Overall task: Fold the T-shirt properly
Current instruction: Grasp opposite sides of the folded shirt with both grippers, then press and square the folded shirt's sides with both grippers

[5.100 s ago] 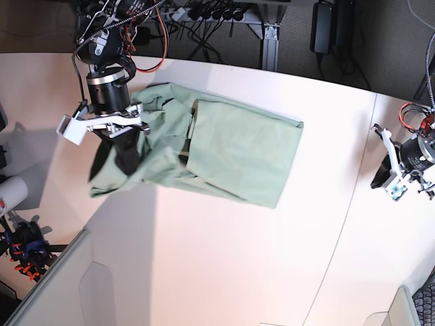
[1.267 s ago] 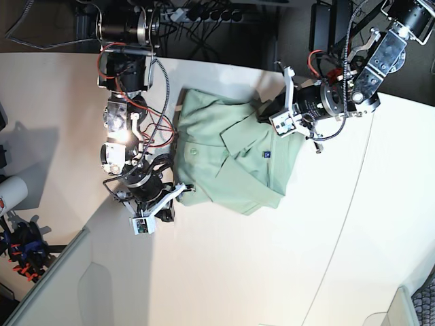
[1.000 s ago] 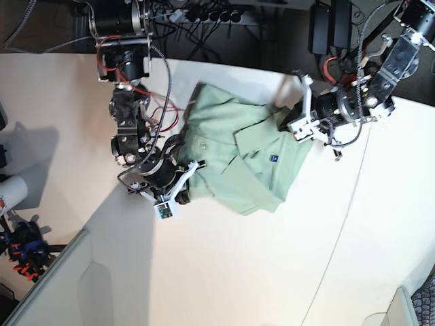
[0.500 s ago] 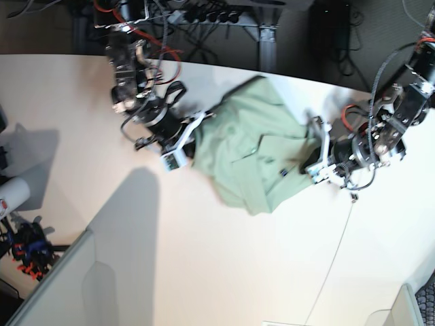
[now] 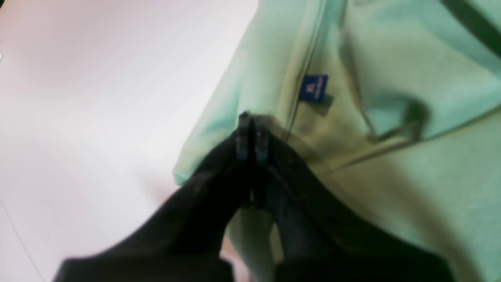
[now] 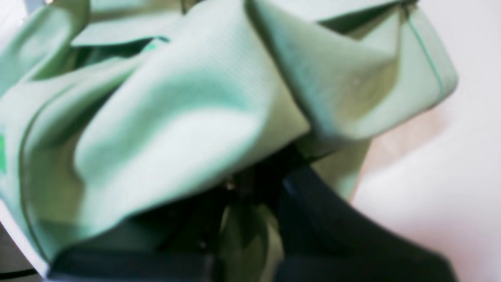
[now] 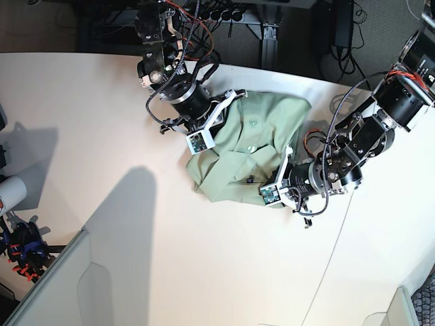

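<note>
The pale mint-green T-shirt (image 7: 255,136) lies bunched on the white table (image 7: 102,102), buttons up, and both arms reach into it. My right gripper (image 7: 224,123) sits at its upper-left edge. In the right wrist view the T-shirt (image 6: 176,117) drapes in thick folds over that gripper (image 6: 242,184), which is shut on cloth with its tips hidden. My left gripper (image 7: 264,182) is at the lower-right edge. In the left wrist view its black fingers (image 5: 243,137) are pressed together on the T-shirt's hem (image 5: 203,129), just short of the small blue tag (image 5: 315,88).
Cables and power strips (image 7: 224,13) hang behind the table's far edge. A seam (image 7: 340,238) runs down the table on the right. A grey panel (image 7: 88,285) stands at the lower left, with a white roll (image 7: 10,193) and orange-black clutter (image 7: 24,255) at the left edge.
Both grippers have swung round with the T-shirt between them: the right gripper went down and right, the left gripper down and left. The T-shirt turned and bunched tighter.
</note>
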Tool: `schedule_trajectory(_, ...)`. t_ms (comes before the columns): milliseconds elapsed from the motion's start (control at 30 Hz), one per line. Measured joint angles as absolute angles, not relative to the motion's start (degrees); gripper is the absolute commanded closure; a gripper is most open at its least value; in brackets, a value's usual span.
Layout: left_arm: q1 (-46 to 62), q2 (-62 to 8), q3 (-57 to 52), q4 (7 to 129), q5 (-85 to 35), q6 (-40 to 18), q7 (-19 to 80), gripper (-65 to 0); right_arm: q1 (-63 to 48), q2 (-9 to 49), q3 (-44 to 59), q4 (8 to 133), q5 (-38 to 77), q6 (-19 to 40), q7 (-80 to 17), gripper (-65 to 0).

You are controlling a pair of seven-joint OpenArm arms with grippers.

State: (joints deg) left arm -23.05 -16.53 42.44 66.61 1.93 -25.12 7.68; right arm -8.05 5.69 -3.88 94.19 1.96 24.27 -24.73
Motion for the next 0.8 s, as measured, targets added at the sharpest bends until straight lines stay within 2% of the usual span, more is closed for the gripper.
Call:
schedule_trajectory(167,-26.6,-18.6,42.5,66.6,1.8,-25.1,8.2,0.0,-8.1,5.6,-1.3,94.2,0.3,24.3,-25.7,0.0)
schedule_trajectory(367,-27.1,-26.7,42.5,71.7,0.9,-22.7,11.1,0.0,-9.8,5.7,6.8,96.6,0.4,24.3,-26.1,0.0)
schedule_trajectory(500,-24.7,-32.7,42.3,82.7,-2.7,-22.0,14.5,0.0,-10.5,5.8,10.6,102.2,9.1,24.3,-28.9,0.0)
schedule_trajectory(633,-17.9,-37.3,42.4,98.1,-5.4,-22.3,16.9,0.0,-12.6,5.7,11.4,108.2,21.1,24.3,-31.4,0.0)
schedule_trajectory(800,-8.1,-38.6,42.4,109.8,-5.5,-22.6,16.5,0.0,-14.9,2.5,5.8,112.4,24.4,25.3,-32.5,0.0)
